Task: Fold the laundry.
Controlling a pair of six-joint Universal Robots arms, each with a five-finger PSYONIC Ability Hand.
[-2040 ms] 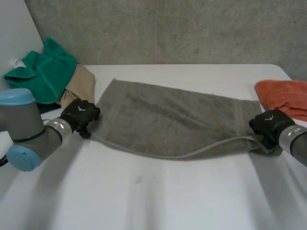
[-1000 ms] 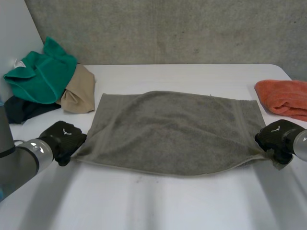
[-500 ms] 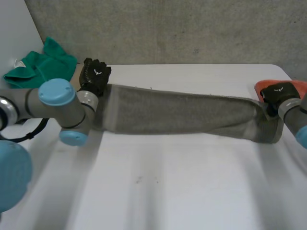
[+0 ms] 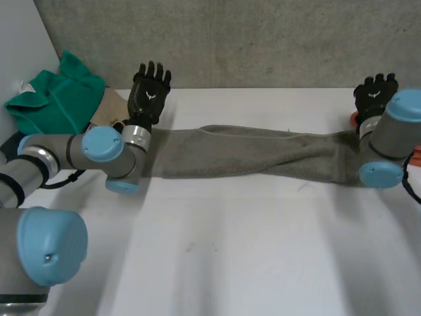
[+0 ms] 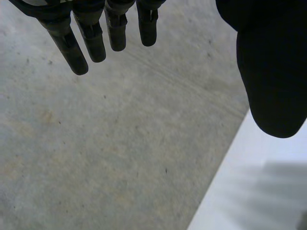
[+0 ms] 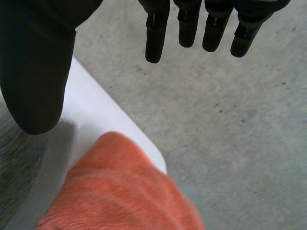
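- As it was viewed from the head camera, the white table (image 4: pixel 263 250) was seen to bear all the laundry along its far half, with a grey concrete wall (image 4: pixel 263 39) behind it.
- The grey towel (image 4: pixel 250 155), the task's piece, was laid as a long, narrow, bunched band across the table, stretched from the left arm (image 4: pixel 105 148) to the right arm (image 4: pixel 388 141); one end of it was also caught beside the thumb in the right wrist view (image 6: pixel 14 167).
- A green cloth (image 4: pixel 56 99) was heaped at the far left corner, with a tan cloth (image 4: pixel 108 108) just beside it, between the heap and the left hand.
- An orange cloth (image 6: pixel 129 191) was shown at the table's far right edge, under the right hand's palm.
- The left hand (image 4: pixel 148 92) was raised above the towel's left end, its fingers (image 5: pixel 96 33) held straight and spread, clear of the cloth.
- The right hand (image 4: pixel 375 95) was raised likewise above the towel's right end, its fingers (image 6: pixel 187 24) extended and relaxed, with the thumb apart and no cloth grasped.
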